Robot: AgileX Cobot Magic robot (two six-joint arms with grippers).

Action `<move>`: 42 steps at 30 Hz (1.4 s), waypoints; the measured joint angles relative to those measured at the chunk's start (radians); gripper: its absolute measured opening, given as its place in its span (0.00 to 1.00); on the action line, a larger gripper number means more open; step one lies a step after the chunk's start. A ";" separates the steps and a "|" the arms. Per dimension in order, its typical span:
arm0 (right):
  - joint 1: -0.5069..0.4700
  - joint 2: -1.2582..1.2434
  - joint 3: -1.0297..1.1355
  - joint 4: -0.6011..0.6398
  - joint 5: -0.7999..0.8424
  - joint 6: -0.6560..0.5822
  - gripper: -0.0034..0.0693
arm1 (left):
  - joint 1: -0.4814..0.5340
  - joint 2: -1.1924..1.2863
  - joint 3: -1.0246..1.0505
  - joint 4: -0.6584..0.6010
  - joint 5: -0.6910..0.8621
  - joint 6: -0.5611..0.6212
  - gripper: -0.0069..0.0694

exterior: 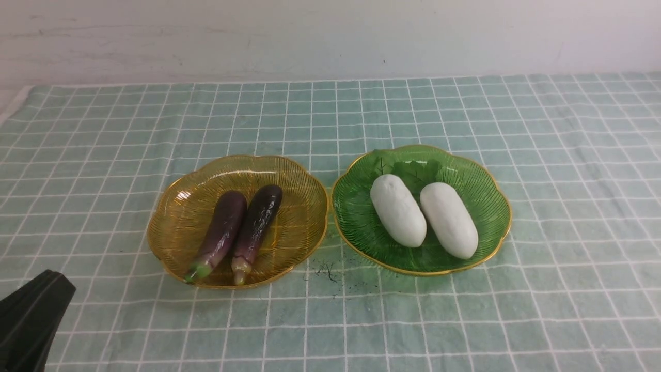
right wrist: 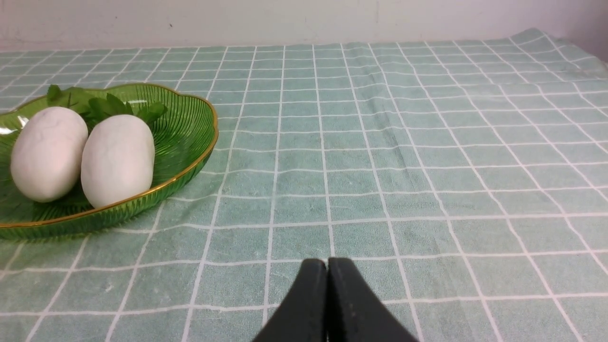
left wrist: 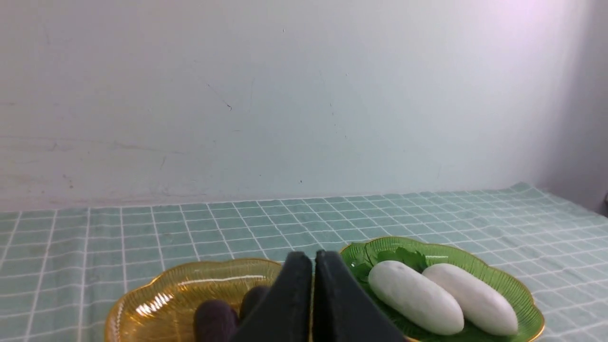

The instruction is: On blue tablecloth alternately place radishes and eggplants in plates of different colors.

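- your left claw [left wrist: 313, 259] has its jaws pressed together on nothing; in the front view it sits low at the near-left corner, well apart from the amber plate [exterior: 170, 206], on that plate's near-left side.
- your right claw [right wrist: 327, 266] is also together and empty, hovering over bare cloth [exterior: 568, 155]; it's out of the front view, and the right wrist view puts it off the green plate [exterior: 496, 196], well clear of its rim.
- both eggplants [exterior: 219, 232] lie in the amber plate, side by side and touching, stem ends toward you, long axes running from near-left to far-right.
- both radishes [exterior: 397, 209] lie in the green plate, just right of the amber plate, side by side and touching, leafy tops at the far end, long axes running from far-left to near-right.
- the two plates sit nearly rim to rim.
- judgement: sorting looks done, each plate has one kind, nothing loose on the cloth.
- relation that matters if you move again: eggplants lie forward and right of the left claw, so left arm is nearer those; radishes are nearer the right arm.
- for any grasp you'd want jaws across the short width, not along the long axis.
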 joint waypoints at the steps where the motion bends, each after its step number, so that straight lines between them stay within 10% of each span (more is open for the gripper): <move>1: 0.000 0.000 0.000 0.000 0.000 0.000 0.03 | 0.000 0.000 0.001 0.002 0.000 0.004 0.08; 15: 0.000 0.000 0.000 0.000 0.000 0.000 0.03 | 0.030 -0.076 0.002 0.025 0.122 0.203 0.08; 27: 0.000 0.000 0.000 0.000 0.000 0.000 0.03 | 0.413 -0.182 0.152 -0.075 0.379 0.220 0.08; 42: 0.000 0.000 0.000 0.000 0.000 0.000 0.03 | 0.351 -0.182 0.153 -0.066 0.442 0.221 0.08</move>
